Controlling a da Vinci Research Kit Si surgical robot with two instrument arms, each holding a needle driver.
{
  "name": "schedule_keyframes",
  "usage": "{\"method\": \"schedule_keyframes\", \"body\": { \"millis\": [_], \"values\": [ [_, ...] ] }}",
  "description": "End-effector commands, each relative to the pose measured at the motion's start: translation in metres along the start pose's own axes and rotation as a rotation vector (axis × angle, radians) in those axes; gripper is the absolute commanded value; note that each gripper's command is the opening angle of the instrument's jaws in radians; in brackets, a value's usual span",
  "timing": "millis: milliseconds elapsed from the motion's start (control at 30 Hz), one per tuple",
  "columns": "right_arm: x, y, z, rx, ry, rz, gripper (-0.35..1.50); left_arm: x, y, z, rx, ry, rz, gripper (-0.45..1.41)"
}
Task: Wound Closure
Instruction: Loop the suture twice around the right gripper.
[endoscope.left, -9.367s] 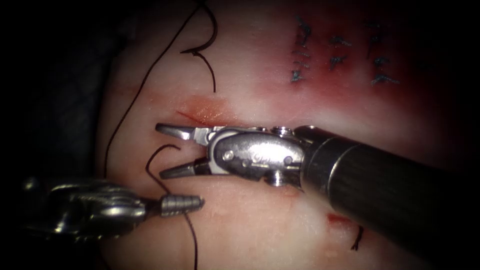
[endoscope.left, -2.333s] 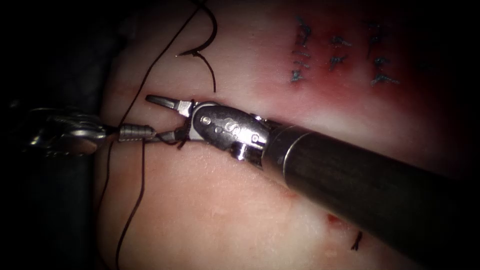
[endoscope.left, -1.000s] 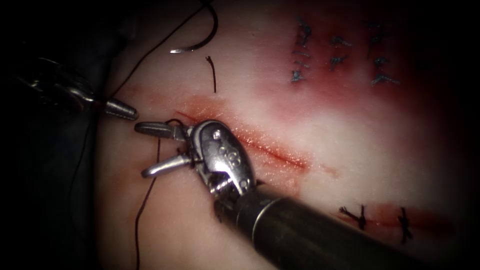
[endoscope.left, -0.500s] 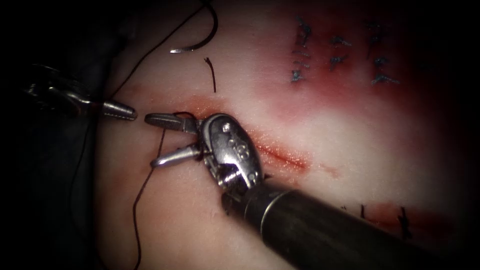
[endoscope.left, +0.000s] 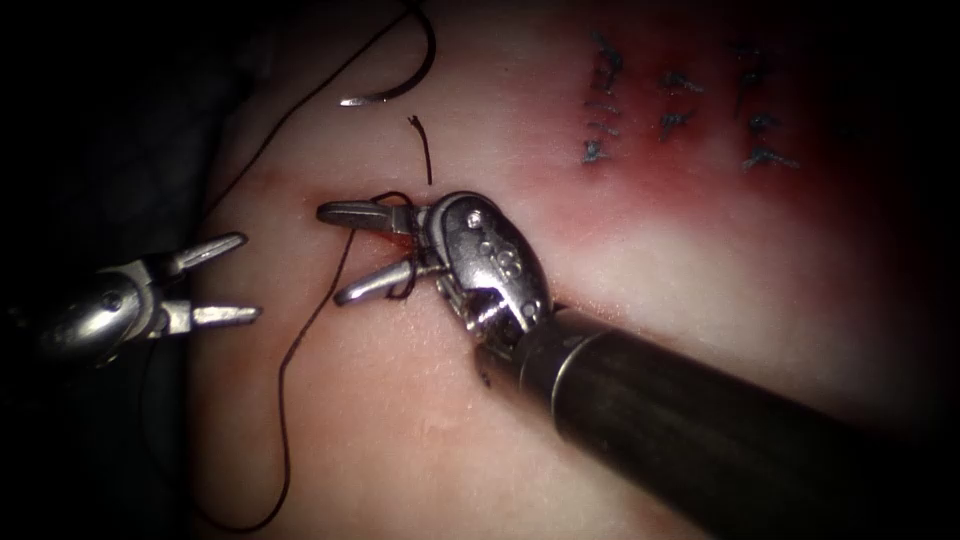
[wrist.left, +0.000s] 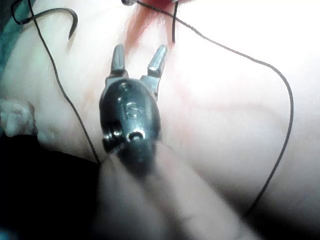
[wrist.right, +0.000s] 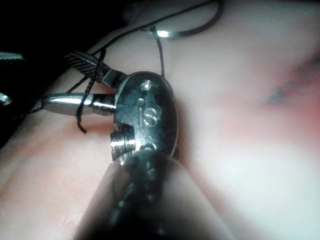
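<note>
My right tool (endoscope.left: 333, 254) reaches in from the lower right over the cut's left end (endoscope.left: 395, 224). Its jaws stand open, and dark thread (endoscope.left: 398, 290) is looped around both without being clamped; the loop crosses the jaws (wrist.right: 57, 80) in the right wrist view too. To the left, at the tissue's edge, my left tool (endoscope.left: 245, 277) is open and holds nothing; its jaws (wrist.left: 139, 57) are spread. The curved needle (endoscope.left: 405, 80) lies free on the tissue above the cut, not in it, with no tool on it. The thread (endoscope.left: 285, 400) trails down from the loop.
A short cut thread end (endoscope.left: 425, 150) lies just above the right tool. Several older stitches (endoscope.left: 670, 100) sit at the upper right in reddened tissue. Dark cloth (endoscope.left: 110, 150) borders the tissue on the left.
My left tool has opened, let go of the thread and dropped lower at the left. The right tool has shifted up and to the right with the loop still round its jaws, which remain open.
</note>
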Motion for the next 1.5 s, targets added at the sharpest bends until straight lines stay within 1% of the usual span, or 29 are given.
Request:
{"method": "schedule_keyframes", "body": {
  "millis": [33,67,167,233,300,333,367,433,633,767,833,967,1200,1300,1400,1433,1467,1500],
  "values": [
    [-0.0004,0.0004,0.0003,0.001,0.001,-0.002,0.49,0.0000,-0.0003,0.0006,0.014,0.017,-0.037,0.72],
    [-0.0004,0.0004,0.0004,0.002,-0.002,-0.008,0.49,0.0002,0.0001,0.0004,0.034,0.043,-0.129,0.72],
    [-0.0004,0.0003,0.0004,0.003,-0.005,-0.014,0.46,0.0002,0.0008,0.0000,0.042,0.054,-0.252,0.72],
    [-0.0004,0.0003,0.0004,0.004,-0.008,-0.014,0.44,0.0001,0.0012,-0.0004,0.032,0.060,-0.308,0.72],
    [-0.0004,0.0003,0.0004,0.005,-0.011,-0.020,0.43,-0.0003,0.0019,-0.0009,-0.014,0.079,-0.378,0.76],
    [-0.0004,0.0003,0.0005,0.005,-0.011,-0.020,0.41,-0.0007,0.0027,-0.0014,-0.061,0.098,-0.428,0.77],
    [-0.0004,0.0003,0.0005,0.005,-0.011,-0.020,0.39,-0.0011,0.0033,-0.0016,-0.086,0.105,-0.451,0.78],
    [-0.0004,0.0004,0.0006,0.002,-0.011,-0.020,0.39,-0.0021,0.0052,-0.0018,-0.111,0.113,-0.480,0.78],
    [-0.0005,0.0004,0.0010,-0.001,-0.011,-0.021,0.38,-0.0034,0.0091,-0.0015,-0.172,0.128,-0.549,0.77],
    [-0.0005,0.0004,0.0010,0.002,-0.016,-0.022,0.38,-0.0029,0.0101,-0.0012,-0.193,0.132,-0.571,0.75],
    [-0.0005,0.0004,0.0010,0.001,-0.016,-0.021,0.34,-0.0027,0.0109,-0.0007,-0.211,0.138,-0.570,0.76],
    [-0.0005,0.0003,0.0010,0.002,-0.016,-0.022,0.32,-0.0027,0.0114,0.0002,-0.222,0.144,-0.572,0.77],
    [-0.0005,0.0001,0.0011,0.004,-0.018,-0.022,0.31,-0.0040,0.0123,0.0015,-0.240,0.148,-0.593,0.76],
    [-0.0005,0.0001,0.0011,0.004,-0.019,-0.022,0.29,-0.0039,0.0126,0.0020,-0.265,0.152,-0.604,0.75],
    [-0.0005,0.0000,0.0011,0.004,-0.019,-0.022,0.29,-0.0036,0.0128,0.0025,-0.271,0.154,-0.611,0.73],
    [-0.0005,0.0000,0.0011,0.005,-0.019,-0.022,0.29,-0.0035,0.0128,0.0026,-0.271,0.155,-0.612,0.71],
    [-0.0005,0.0000,0.0011,0.005,-0.019,-0.022,0.27,-0.0034,0.0127,0.0029,-0.271,0.154,-0.625,0.65],
    [-0.0005,0.0000,0.0011,0.005,-0.019,-0.022,0.26,-0.0034,0.0125,0.0030,-0.280,0.153,-0.649,0.45]
  ]
}}
